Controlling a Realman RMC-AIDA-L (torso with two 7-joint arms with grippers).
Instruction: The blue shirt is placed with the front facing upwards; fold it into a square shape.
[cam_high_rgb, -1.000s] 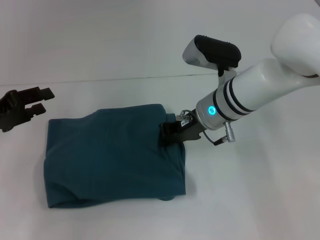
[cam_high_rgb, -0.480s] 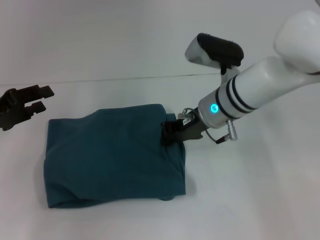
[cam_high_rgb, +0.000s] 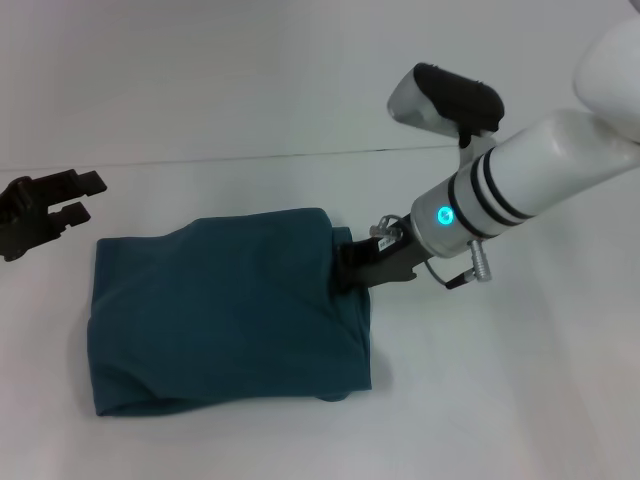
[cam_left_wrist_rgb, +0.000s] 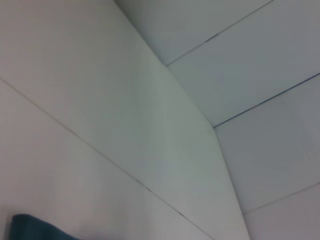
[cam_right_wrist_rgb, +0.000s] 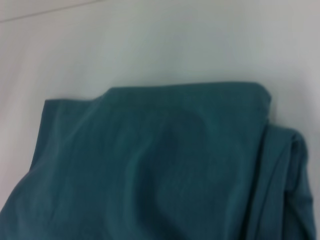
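Observation:
The blue shirt (cam_high_rgb: 225, 310) lies folded into a rough rectangle on the white table (cam_high_rgb: 500, 400), plain teal side up and no lettering showing. My right gripper (cam_high_rgb: 348, 265) sits at the upper part of the shirt's right edge, nearly closed, its dark fingers together at the cloth. The right wrist view is filled with the shirt (cam_right_wrist_rgb: 165, 165), its layered fold at one side. My left gripper (cam_high_rgb: 75, 198) is parked open at the far left, clear of the cloth. A corner of the shirt (cam_left_wrist_rgb: 30, 227) shows in the left wrist view.
The table's far edge (cam_high_rgb: 250, 158) meets a pale wall behind. White table surface surrounds the shirt on all sides. The right arm's white forearm (cam_high_rgb: 520, 190) slants down from the upper right.
My right gripper and forearm have drawn back a little to the right, still over the shirt's edge. The shirt and the left gripper have not moved.

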